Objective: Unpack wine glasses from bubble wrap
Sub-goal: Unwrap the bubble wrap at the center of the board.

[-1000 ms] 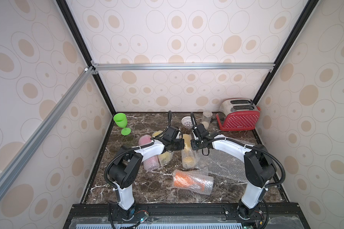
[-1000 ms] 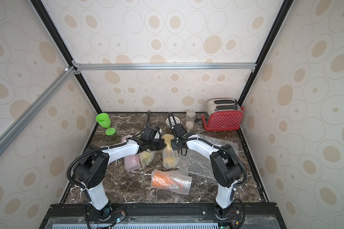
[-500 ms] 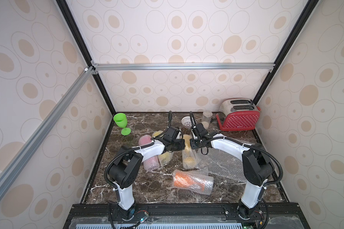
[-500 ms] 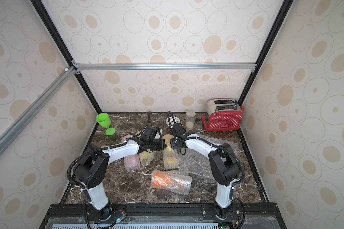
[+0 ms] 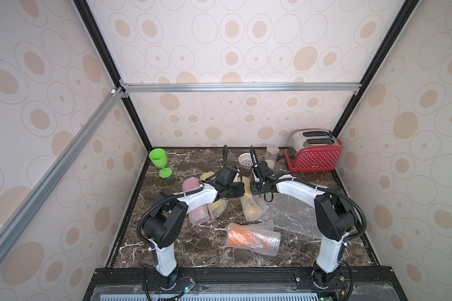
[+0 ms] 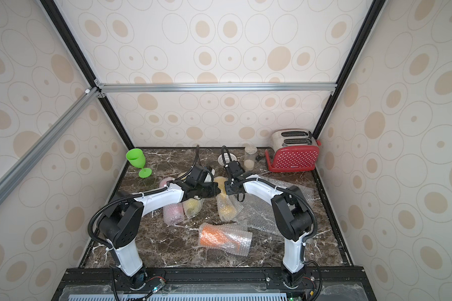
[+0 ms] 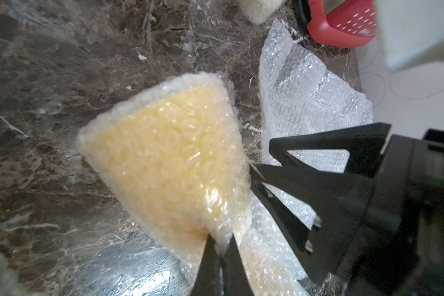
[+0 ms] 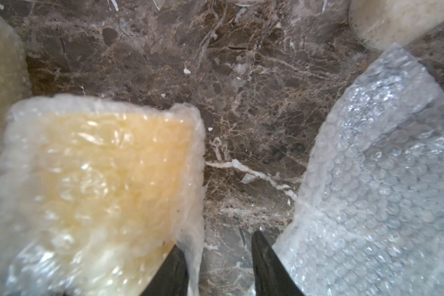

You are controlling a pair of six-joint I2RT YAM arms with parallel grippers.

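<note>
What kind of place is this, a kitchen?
Probably a pretend kitchen in a robot test booth: red polka-dot metal toaster, dark marble-look countertop, and wallpapered walls on a bare aluminium frame.

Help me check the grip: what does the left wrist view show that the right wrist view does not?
Only the left wrist view: the left claw shut on the bubble wrap around the yellow glass, the right claw seen from outside, and the red toaster. Only the right wrist view: the open right claw's gap with a loose wrap edge in it, and another yellowish bundle. Both: the wrapped yellow glass, the flat sheet, the marble table.
</note>
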